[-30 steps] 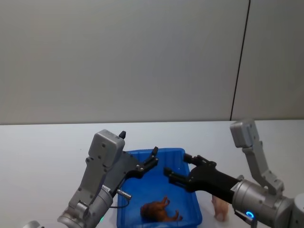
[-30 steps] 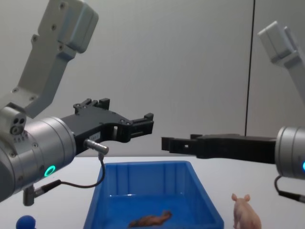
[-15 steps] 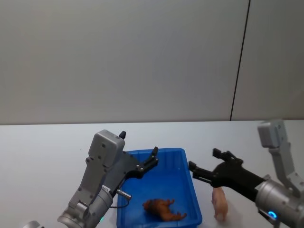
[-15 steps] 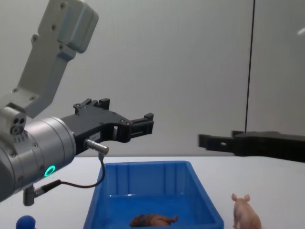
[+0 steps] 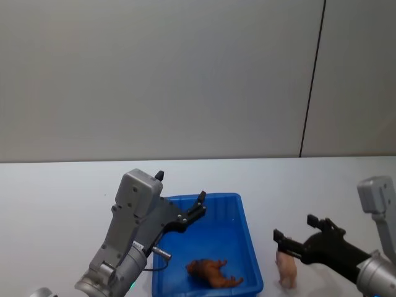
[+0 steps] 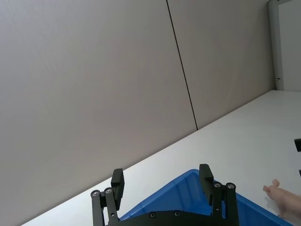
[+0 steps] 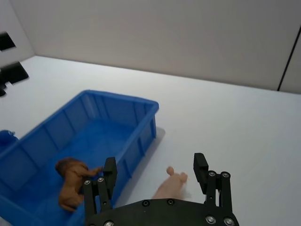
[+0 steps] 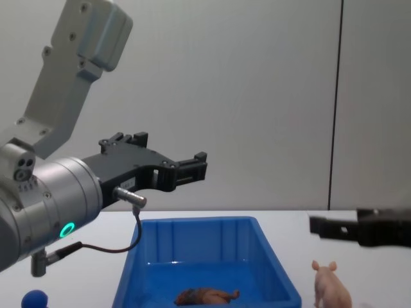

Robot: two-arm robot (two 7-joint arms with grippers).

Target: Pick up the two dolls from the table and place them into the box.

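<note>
Just below the open, empty right hand (image 5: 294, 228), the pig (image 5: 286, 267) beside the box (image 5: 226, 197).

- Soft, even light fills the room; the grey wall (image 5: 154, 80) has no hot spots and no hard shadow edges.
- The white counter (image 7: 225, 117) is bright but free of glare.
- In my right wrist view the box (image 7: 141, 101) lays a faint, soft-edged shadow on the counter along its wall on the pig's (image 7: 170, 185) side, so the light comes from over the box's other side.
- In the chest view the box floor has a dull sheen, a paler patch behind the lion (image 8: 205, 296).
- My left claw (image 6: 161, 175) and right claw (image 7: 155, 164), both spread wide, are dark shapes against pale ground, with small glints on their screws.
- A green ring (image 8: 66, 229) glows on my left arm.
</note>
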